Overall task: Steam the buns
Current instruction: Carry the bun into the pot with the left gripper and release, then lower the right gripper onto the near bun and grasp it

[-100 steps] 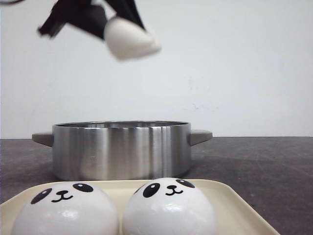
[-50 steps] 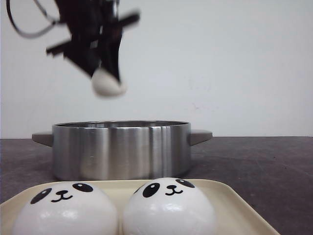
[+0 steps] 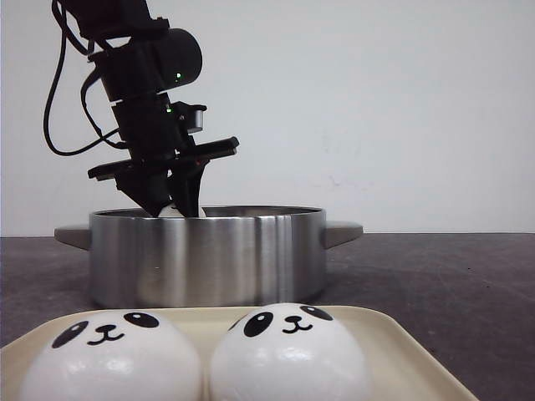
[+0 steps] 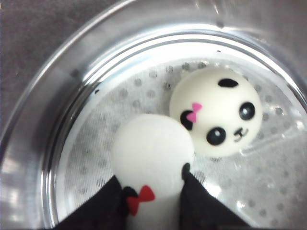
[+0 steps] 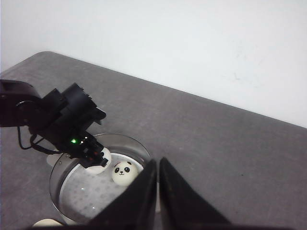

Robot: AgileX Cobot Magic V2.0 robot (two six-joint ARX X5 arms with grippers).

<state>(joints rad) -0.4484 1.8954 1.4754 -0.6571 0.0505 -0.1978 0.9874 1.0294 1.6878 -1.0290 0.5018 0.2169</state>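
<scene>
While the left gripper [image 4: 153, 191] holds a bun [image 4: 152, 153] in its jaws just inside the pot [image 3: 209, 255], lowering it onto bare perforated floor beside the bun already there [image 4: 218, 117] seems wise before letting go; the right gripper [image 5: 157, 191] hangs off to the side of the pot, jaws nearly together and empty

Dark grey table [image 3: 451, 284] with steel pot [image 3: 209, 255] and cream tray [image 3: 393, 347] directly on it

The left tool [image 3: 177, 203] has carried its bun [image 4: 152, 155] down from high above into the pot [image 3: 209, 255].
</scene>
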